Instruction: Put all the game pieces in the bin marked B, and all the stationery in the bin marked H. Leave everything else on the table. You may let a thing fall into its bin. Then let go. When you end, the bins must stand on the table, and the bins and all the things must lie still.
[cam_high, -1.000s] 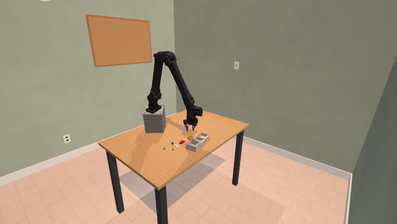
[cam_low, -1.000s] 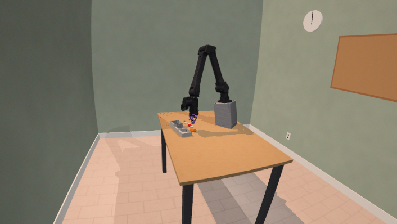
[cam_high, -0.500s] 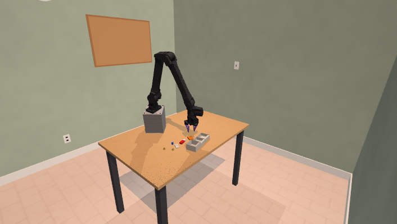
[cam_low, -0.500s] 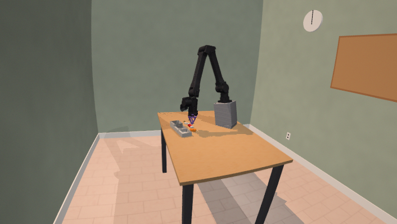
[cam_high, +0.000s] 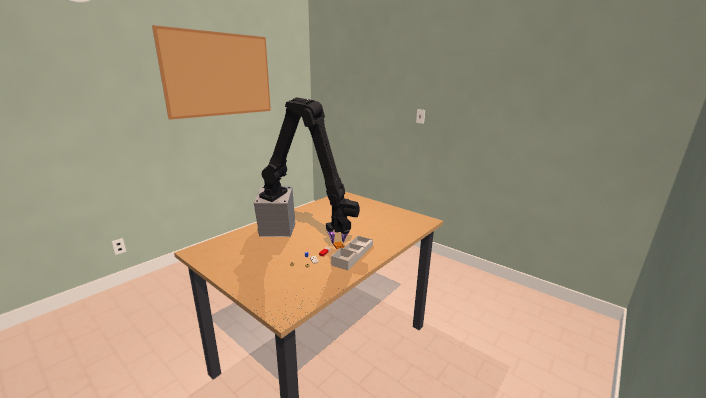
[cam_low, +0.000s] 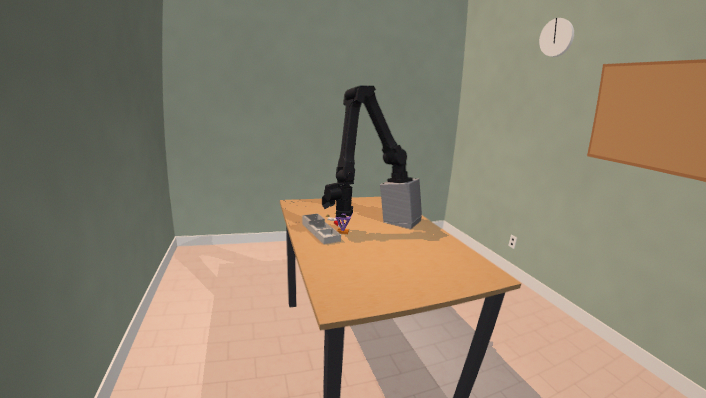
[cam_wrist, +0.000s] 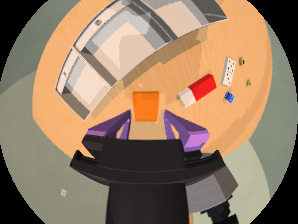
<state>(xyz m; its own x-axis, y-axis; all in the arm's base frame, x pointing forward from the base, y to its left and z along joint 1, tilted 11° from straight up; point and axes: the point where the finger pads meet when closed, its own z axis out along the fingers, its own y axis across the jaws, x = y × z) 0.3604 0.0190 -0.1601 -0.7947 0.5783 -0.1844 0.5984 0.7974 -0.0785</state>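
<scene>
Wrist view puts the gripper (cam_wrist: 148, 129) closest: its purple fingers stand partly open, spread to either side of an orange block (cam_wrist: 145, 104), and nothing is clamped between them. The block lies on the table (cam_wrist: 200, 52) just ahead of the fingertips. Whether the pads touch its sides I cannot tell.

A little further out, to the right, a red and white piece (cam_wrist: 200, 90) lies flat on the wood. Beyond that sit a small blue piece (cam_wrist: 229, 96), a white domino-like tile (cam_wrist: 229, 68) with dark dots, and two tiny olive bits (cam_wrist: 241, 62). All of them lie apart from one another.

Further still, the grey bins (cam_wrist: 143, 30) stretch across the view as a row of compartments. What I can see of them shows only bare floors. I cannot read any letters on them.

From the top view the same order holds. The gripper (cam_high: 338, 236) hangs low over the orange block (cam_high: 339, 244), which lies just beside the near wall of the bins (cam_high: 344, 261). The red piece (cam_high: 323, 252), the white tile (cam_high: 314, 259) and the blue piece (cam_high: 306, 254) trail off to the left.

Behind it all, the black arm (cam_high: 325, 155) rises to a high elbow and drops to a grey pedestal (cam_high: 274, 225) at the back of the table. On the far wall hangs a cork board (cam_high: 212, 71).
</scene>
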